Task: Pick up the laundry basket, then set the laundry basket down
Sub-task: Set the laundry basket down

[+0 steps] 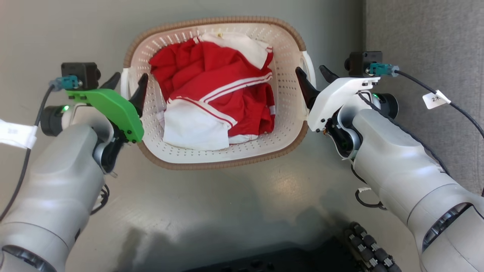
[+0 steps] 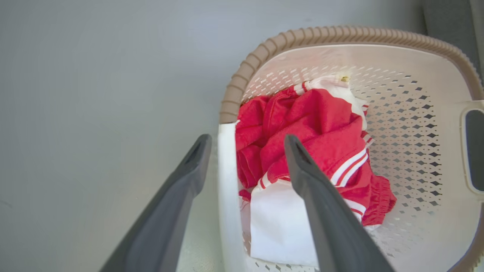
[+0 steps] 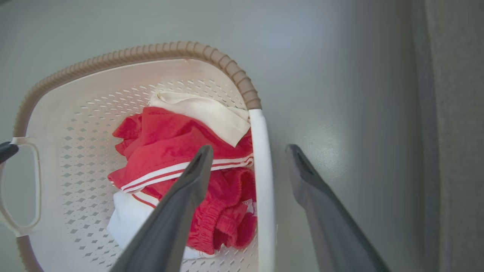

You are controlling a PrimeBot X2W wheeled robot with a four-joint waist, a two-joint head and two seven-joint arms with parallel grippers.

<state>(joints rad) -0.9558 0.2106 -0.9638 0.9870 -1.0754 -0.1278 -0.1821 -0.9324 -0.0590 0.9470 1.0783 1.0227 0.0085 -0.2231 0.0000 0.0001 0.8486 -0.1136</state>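
Laundry basket (image 1: pixel 211 165) sits on the floor between my jaws, red clothes (image 1: pixel 215 75) inside. Left gripper (image 1: pixel 129 79) and right gripper (image 1: pixel 311 71) each straddle a side handle, wide open, holding nothing. Pickup stage: I'd close both, then lift level.

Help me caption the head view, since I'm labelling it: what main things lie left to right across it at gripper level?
left gripper, jaws open → laundry basket holding red and white clothes → right gripper, jaws open → white cable tag → grey textured strip
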